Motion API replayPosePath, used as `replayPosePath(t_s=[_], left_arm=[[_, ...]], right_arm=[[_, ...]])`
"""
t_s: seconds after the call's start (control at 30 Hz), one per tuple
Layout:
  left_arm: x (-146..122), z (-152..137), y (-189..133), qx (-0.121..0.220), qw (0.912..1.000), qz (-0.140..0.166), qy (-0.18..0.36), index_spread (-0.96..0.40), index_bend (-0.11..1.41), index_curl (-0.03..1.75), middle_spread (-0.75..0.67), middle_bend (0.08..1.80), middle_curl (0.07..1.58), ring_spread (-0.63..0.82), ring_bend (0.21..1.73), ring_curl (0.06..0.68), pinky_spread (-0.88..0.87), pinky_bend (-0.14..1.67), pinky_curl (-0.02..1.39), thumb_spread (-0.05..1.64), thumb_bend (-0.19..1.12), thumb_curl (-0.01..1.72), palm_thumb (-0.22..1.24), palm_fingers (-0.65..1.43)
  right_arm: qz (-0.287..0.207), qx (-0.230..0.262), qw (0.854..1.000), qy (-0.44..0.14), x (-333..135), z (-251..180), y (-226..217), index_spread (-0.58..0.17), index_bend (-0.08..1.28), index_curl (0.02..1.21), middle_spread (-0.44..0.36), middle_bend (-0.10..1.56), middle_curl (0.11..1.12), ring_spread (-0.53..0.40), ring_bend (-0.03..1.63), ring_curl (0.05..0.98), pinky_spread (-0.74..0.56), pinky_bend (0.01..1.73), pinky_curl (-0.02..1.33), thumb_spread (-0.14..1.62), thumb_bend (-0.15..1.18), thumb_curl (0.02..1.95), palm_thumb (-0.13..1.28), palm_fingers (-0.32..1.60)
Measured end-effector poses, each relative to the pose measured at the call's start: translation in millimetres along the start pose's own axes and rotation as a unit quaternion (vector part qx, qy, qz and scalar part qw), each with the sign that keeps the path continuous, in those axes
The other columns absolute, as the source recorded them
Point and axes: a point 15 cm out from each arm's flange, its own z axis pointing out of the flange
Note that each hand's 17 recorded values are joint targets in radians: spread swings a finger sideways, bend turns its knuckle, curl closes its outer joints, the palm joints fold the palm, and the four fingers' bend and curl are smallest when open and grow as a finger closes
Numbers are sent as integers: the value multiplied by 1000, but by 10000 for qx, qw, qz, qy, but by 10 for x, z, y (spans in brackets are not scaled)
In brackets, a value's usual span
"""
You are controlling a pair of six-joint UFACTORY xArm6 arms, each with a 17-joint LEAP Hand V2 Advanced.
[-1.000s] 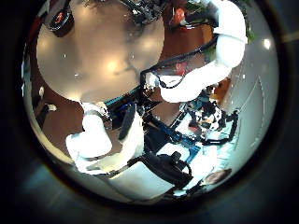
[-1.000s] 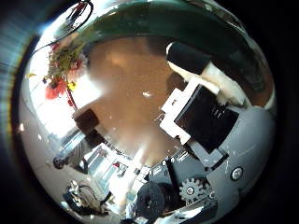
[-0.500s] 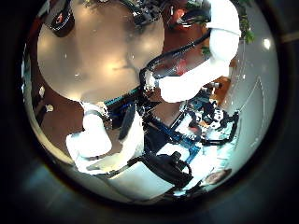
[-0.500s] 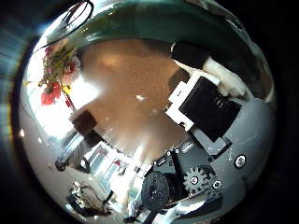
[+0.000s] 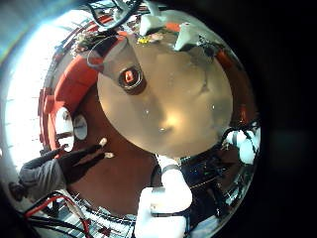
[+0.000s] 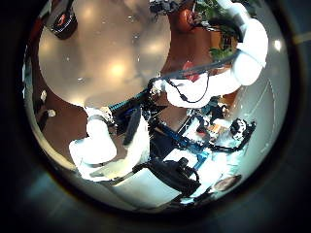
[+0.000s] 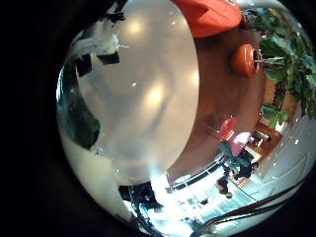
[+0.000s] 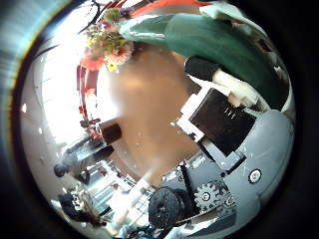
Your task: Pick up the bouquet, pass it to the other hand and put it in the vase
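Observation:
The bouquet (image 8: 108, 45) shows in the right thumb side palm view, its flower heads out beyond my right hand (image 8: 224, 124). Its wrapped stems (image 8: 214, 40) run close along the palm, with the thumb curled against them. The vase (image 5: 129, 76) stands upright on the round table (image 5: 188, 109), near its edge, with nothing in it. It is also in the left thumb side view as the vase (image 6: 64, 19), near my left hand (image 6: 112, 146). That hand hangs high over the same side of the table, fingers relaxed and holding nothing. The right arm (image 6: 243, 58) reaches over the table.
The round table (image 7: 138, 99) fills most of the right little finger side view. Beyond its edge stand a low round seat (image 7: 244, 59) and a leafy plant (image 7: 286, 49). A curved bench (image 5: 64, 84) runs behind the vase's side of the table.
My right arm has swung and risen, carrying the bouquet along; the flowers stay close to the right palm while the table slides past behind them. The left hand has held still.

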Motion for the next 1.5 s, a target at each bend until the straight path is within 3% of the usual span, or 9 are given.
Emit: replayPosePath(t_s=[0.3,0.5,0.63,0.83,1.03,1.07,1.23,1.37,1.5], left_arm=[[-108,-35,-206,318,9993,-135,118,99,185,370,394,200,335,532,520,197,513,184,263,1095,-23,325,317,182],[9,-62,-339,443,9967,-165,658,90,187,375,350,208,345,504,531,196,491,181,260,1095,-23,326,316,239],[44,-92,-386,436,9951,-179,874,86,187,379,334,210,352,495,542,197,481,183,259,1099,-24,324,315,263],[100,-171,-328,491,9947,-166,893,84,187,381,317,211,356,489,544,194,476,181,256,1102,-23,320,314,265],[122,-142,-241,471,9953,-151,831,84,185,383,314,212,359,489,551,188,475,181,253,1104,-23,319,309,267],[130,-150,-226,485,9954,-136,818,84,185,383,314,212,360,489,552,187,475,182,253,1104,-23,319,309,266],[70,-157,-146,543,9957,-131,745,84,185,384,314,211,362,488,556,182,475,182,251,1105,-22,320,308,266],[62,-132,-165,507,9959,-93,737,84,185,385,314,211,363,488,559,179,475,183,251,1106,-22,321,307,266],[36,-120,-163,491,9958,-58,764,84,185,385,314,211,364,486,557,177,475,183,251,1106,-22,321,307,265]], right_arm=[[-288,669,9898,-1225,-67,-971,542,-345,1041,1106,-181,1289,971,-219,1412,765,-153,1462,597,935,39,820,1215,1098],[-458,1259,9664,-2194,-21,-1606,930,-325,1048,1099,-168,1310,952,-215,1419,769,-146,1436,633,928,28,866,1213,1104],[-419,1369,9559,-2563,94,-1740,1065,-313,1053,1093,-161,1320,938,-212,1422,770,-144,1419,660,930,19,899,1206,1104],[-130,982,9610,-2581,255,-1322,996,-299,1064,1087,-154,1334,919,-210,1422,772,-145,1401,708,940,0,946,1181,1097],[53,534,9715,-2307,405,-840,937,-301,982,1055,-159,1257,886,-211,1387,748,-198,1350,708,967,-66,875,971,1014],[68,468,9733,-2246,438,-792,950,-314,884,1034,-166,1196,863,-212,1361,730,-262,1308,694,981,-62,828,885,900],[136,-217,9889,-1467,714,-313,1153,-352,645,950,-169,1050,807,-219,1315,676,-374,1146,623,1016,-43,731,757,519],[55,-752,9912,-1085,711,83,1368,-355,524,878,-154,961,767,-203,1228,634,-318,1059,583,1031,-32,675,727,276],[53,-1069,9899,-934,692,298,1492,-342,466,829,-140,916,743,-184,1201,605,-249,989,546,1037,-28,641,718,213]])
